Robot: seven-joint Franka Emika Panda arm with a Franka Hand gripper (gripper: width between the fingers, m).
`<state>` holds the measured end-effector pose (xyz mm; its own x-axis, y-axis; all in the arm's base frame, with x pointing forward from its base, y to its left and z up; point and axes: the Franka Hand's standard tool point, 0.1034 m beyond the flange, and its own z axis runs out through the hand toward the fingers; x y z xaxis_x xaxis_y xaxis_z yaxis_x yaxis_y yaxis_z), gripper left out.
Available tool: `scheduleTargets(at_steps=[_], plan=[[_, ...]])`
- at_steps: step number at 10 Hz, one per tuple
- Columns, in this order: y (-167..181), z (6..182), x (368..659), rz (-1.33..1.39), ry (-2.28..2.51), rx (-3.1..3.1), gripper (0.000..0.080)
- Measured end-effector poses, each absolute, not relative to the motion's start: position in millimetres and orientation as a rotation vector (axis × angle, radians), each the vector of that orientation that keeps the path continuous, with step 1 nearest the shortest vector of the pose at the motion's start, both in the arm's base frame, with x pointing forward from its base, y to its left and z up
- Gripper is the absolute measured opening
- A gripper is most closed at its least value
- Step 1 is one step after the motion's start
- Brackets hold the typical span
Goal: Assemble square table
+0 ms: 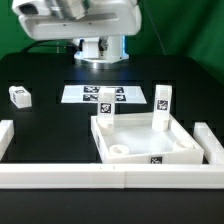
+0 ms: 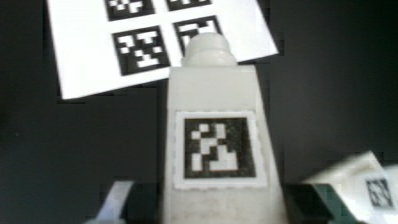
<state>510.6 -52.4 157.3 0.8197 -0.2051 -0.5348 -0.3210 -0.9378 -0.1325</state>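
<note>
Step in hand, as judged: fitting the legs to the table top. Two corners appear served; the two near corners are still open.

1. Nearest the exterior camera, one long bar (image 1: pixel 100 179) lies in front of the table top (image 1: pixel 125 157). A second bar (image 1: pixel 5 135) lies off the top's side on the exterior view's left, and a third (image 1: pixel 210 145) lies just beside it on the right. Count: three bars.
2. The table top rests flat with its rim up. One round socket (image 1: pixel 120 150) shows empty at each near corner. Count: one top.
3. Two legs (image 1: pixel 107 110) (image 1: pixel 162 103) stand upright at the far corners of the top. It cannot be told whether they are screwed home.
4. A third leg (image 1: pixel 20 96) lies loose, well apart from the top, on the exterior view's left.
5. The marker board (image 1: pixel 85 97) lies behind the top. The arm (image 1: pixel 100 45) rises beyond it.

The wrist view is filled by one leg (image 2: pixel 214 130), tapered end pointing away. A second leg (image 2: pixel 370 182) is beside it. It cannot be told whether either is a fourth leg.

The gripper (image 2: pixel 196 212) straddles the foot of the large leg, and one finger (image 2: pixel 114 203) shows just beside it. The jaws clamp the leg.

Next move, as judged: align a tapered end over an empty near socket, lower it straight, then twist.
</note>
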Motion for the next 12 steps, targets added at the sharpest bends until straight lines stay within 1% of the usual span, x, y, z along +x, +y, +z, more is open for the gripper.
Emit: scheduleTargets(at_steps=[2, 3, 4, 5, 6, 7, 8, 9, 10, 11, 12], plan=[[-39, 187.8, 544, 0.555, 0.413, -2.860, 0.0291], [-41, 186.6, 550, 0.444, 0.412, -2.889, 0.0291], [-41, 183.4, 551, 0.339, 0.423, -2.912, 0.0291], [-40, 184.3, 551, 0.268, 0.426, -2.924, 0.0291], [-38, 185.6, 559, 0.149, 0.445, -2.955, 0.0291], [-27, 190.3, 570, 0.079, 0.432, -3.011, 0.0291], [-12, 196.7, 591, -0.077, 0.405, -3.050, 0.0291], [2, 196.3, 606, -0.199, 0.356, -3.088, 0.0291], [12, 188.1, 613, -0.248, 0.308, -3.114, 0.0291], [23, 181.3, 622, -0.438, 0.305, -3.092, 0.0291], [30, 169.4, 613, -0.560, 0.288, -3.067, 0.0291]])
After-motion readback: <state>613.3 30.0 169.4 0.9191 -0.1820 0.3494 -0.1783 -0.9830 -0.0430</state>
